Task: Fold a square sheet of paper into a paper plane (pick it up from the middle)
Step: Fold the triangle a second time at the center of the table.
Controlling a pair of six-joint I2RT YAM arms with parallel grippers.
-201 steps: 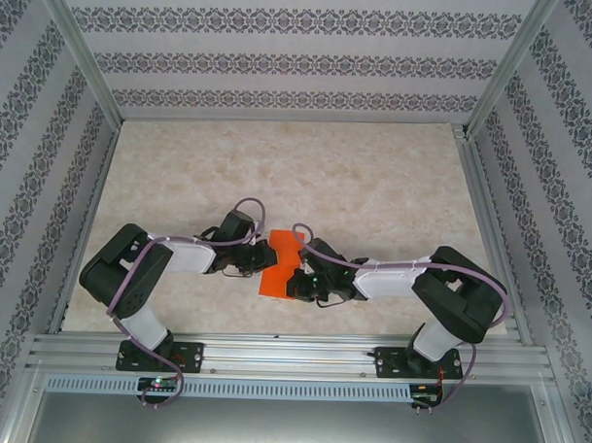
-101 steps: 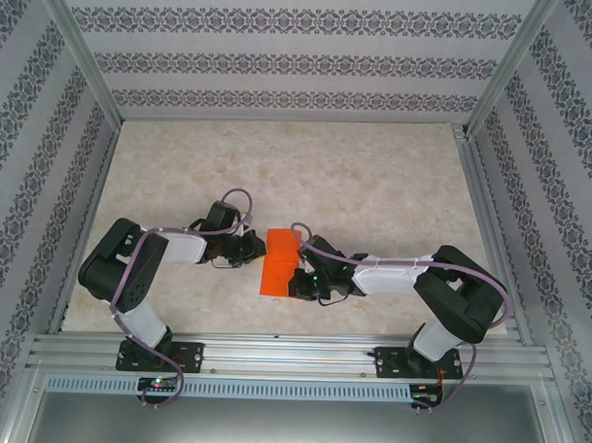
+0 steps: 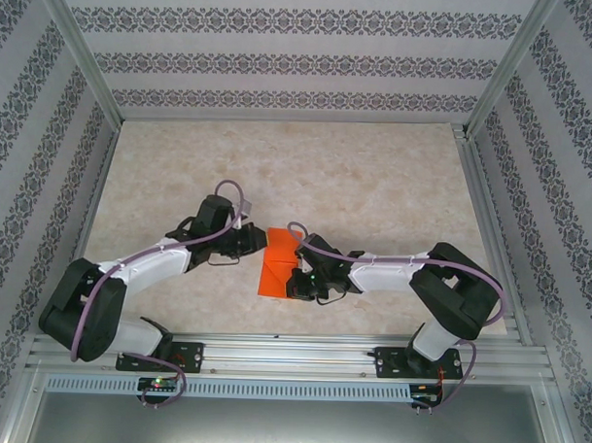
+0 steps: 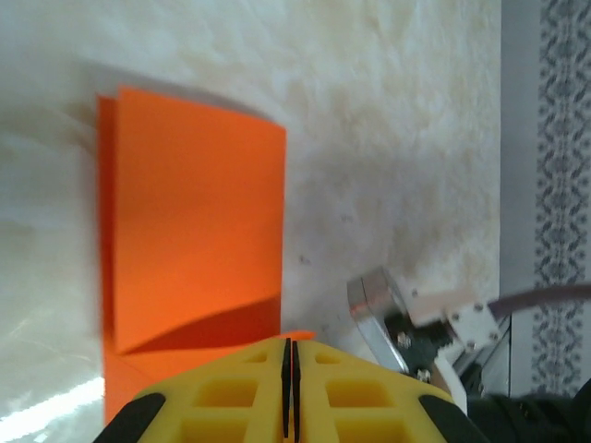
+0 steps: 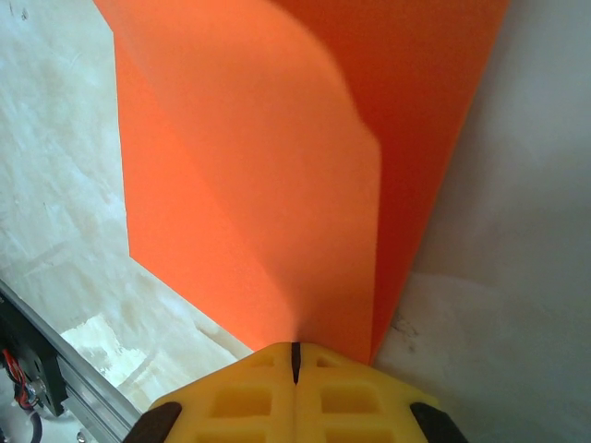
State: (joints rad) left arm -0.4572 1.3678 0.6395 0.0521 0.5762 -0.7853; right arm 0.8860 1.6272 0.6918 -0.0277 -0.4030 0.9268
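The square sheet of paper (image 3: 275,269) is bright orange-red and lies folded in half on the table between the two arms. In the left wrist view the paper (image 4: 194,212) has its upper flap slightly lifted, casting a shadow. My left gripper (image 3: 260,243) is almost shut, and its yellow fingertips (image 4: 288,346) hover above the sheet's left edge. My right gripper (image 3: 295,280) is at the opposite edge. It (image 5: 295,349) is shut on the paper (image 5: 249,185), which rises into its tips beside the fold line.
The beige marbled table (image 3: 307,173) has free room behind the paper. An aluminium rail (image 3: 291,353) runs along the near edge, with frame posts and patterned walls on three sides. The right arm's wrist hardware (image 4: 416,318) is close beside my left fingers.
The left arm has stretched out, with its elbow swung down to the left. Its gripper rose and now hovers above the sheet's left edge. The sheet still looks stepped. The right gripper stayed put.
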